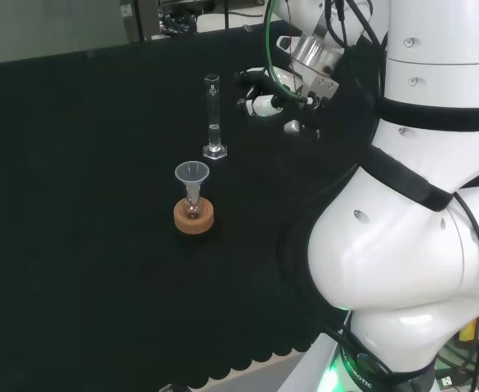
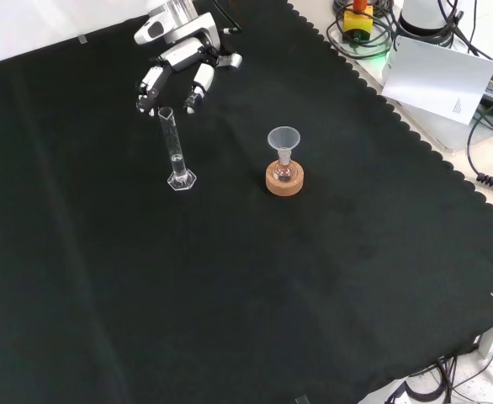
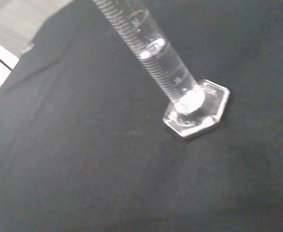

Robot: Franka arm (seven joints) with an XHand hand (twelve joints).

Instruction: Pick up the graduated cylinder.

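Graduated cylinder (image 1: 213, 118): upright on its hexagonal foot, long axis vertical, on the cloth (image 1: 76, 245) just ahead of the hand (image 1: 266, 96), untouched; fingers (image 2: 150, 84) relaxed and apart, reaching toward its upper tube.

The head view looks over the white arm links (image 1: 411, 245) down at the black-clothed table (image 1: 76, 245); the front view faces it from the side; the wrist view sits close. All share the clear glass graduated cylinder (image 1: 213, 118).

Count on the surface (image 2: 230, 295): one graduated cylinder (image 2: 175, 151) near its far edge, one small flask (image 2: 283, 171) carrying one funnel (image 2: 283, 138), seated in one cork ring (image 2: 283, 182), toward the middle; one robot hand (image 2: 175, 71).
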